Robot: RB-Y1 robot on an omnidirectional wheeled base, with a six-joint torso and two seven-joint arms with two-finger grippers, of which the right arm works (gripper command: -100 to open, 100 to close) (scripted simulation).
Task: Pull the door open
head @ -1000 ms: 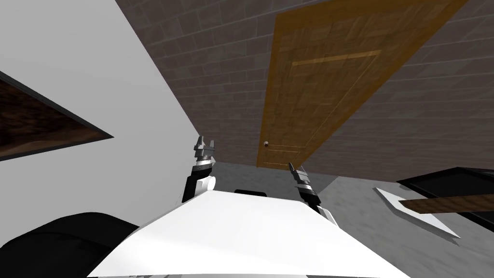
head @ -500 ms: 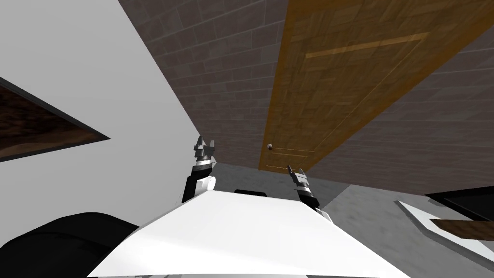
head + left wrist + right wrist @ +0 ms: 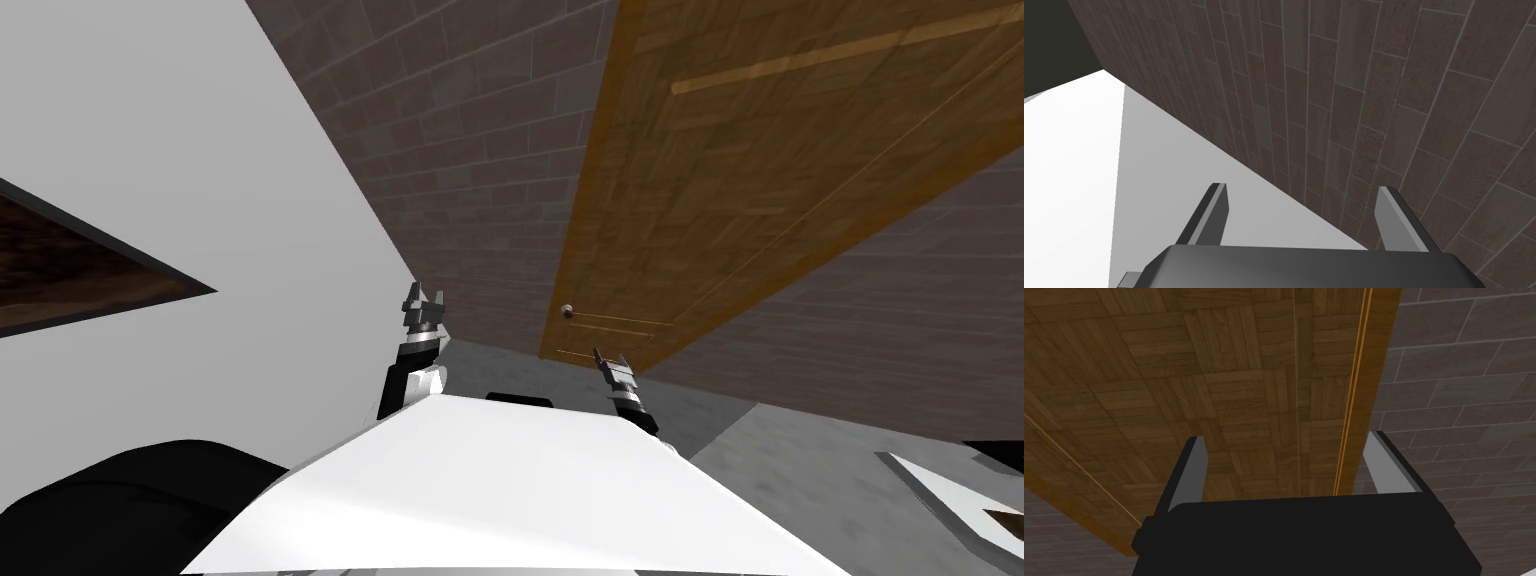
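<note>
Here, the head view adds a knob [image 3: 567, 310] near the spread right pincer [image 3: 611, 356].

Myself nearer the door [image 3: 750, 200]

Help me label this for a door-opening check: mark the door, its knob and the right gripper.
door [image 3: 720, 190]: head view, middle of its wooden panel.
knob [image 3: 567, 310]: head view, its round head.
right gripper [image 3: 611, 356]: head view, midway between its fingertips.
</note>
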